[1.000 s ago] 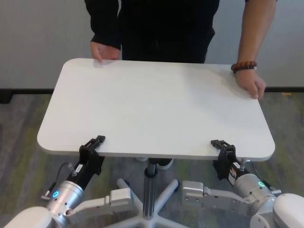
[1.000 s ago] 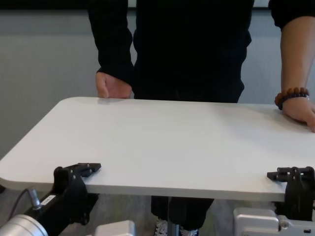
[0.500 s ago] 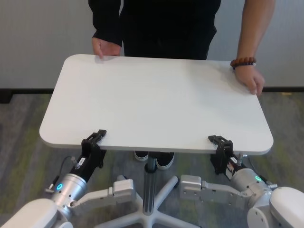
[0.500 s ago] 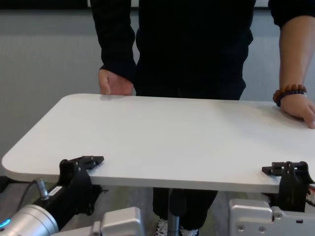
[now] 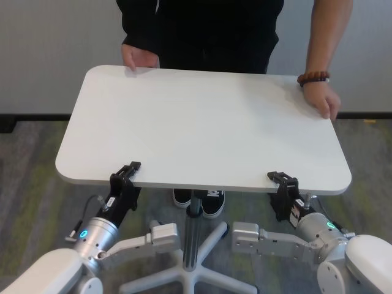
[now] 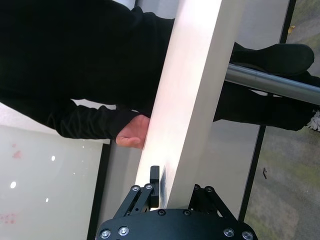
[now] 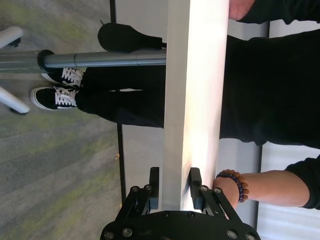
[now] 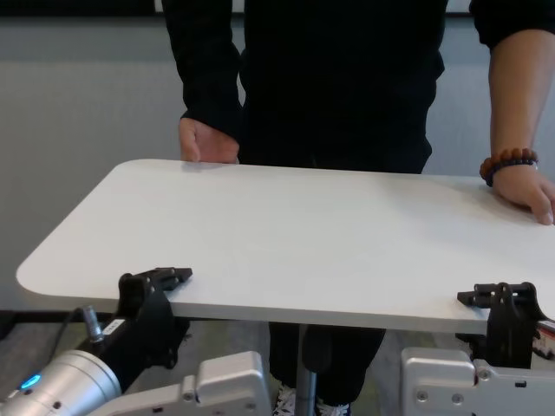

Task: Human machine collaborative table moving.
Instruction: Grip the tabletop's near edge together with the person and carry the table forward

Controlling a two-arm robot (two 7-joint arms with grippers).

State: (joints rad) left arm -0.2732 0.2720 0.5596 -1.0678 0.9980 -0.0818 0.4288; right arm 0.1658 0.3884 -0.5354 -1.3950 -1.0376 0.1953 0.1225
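The white table (image 5: 202, 122) stands between me and the human (image 5: 208, 30), who is in black and stands at its far side. One of the human's hands (image 5: 138, 58) is on the far left corner. The other hand (image 5: 321, 101), with a bead bracelet (image 5: 313, 78), is on the far right corner. My left gripper (image 5: 125, 174) is shut on the near edge towards the left, one finger above and one below the top (image 6: 195, 100). My right gripper (image 5: 283, 182) is shut on the near edge towards the right (image 7: 200, 100). Both also show in the chest view: left gripper (image 8: 156, 286), right gripper (image 8: 499, 299).
The grey centre pole (image 5: 193, 226) goes down to a white star base (image 5: 214, 245) on grey-green carpet. The human's dark shoes (image 5: 211, 202) show under the table. A pale wall (image 5: 55, 49) with a dark skirting stands behind.
The table has moved away from me towards the human, and both grippers have gone with it, still on its near edge. The human has kept both feet in place, hands still on the far corners.
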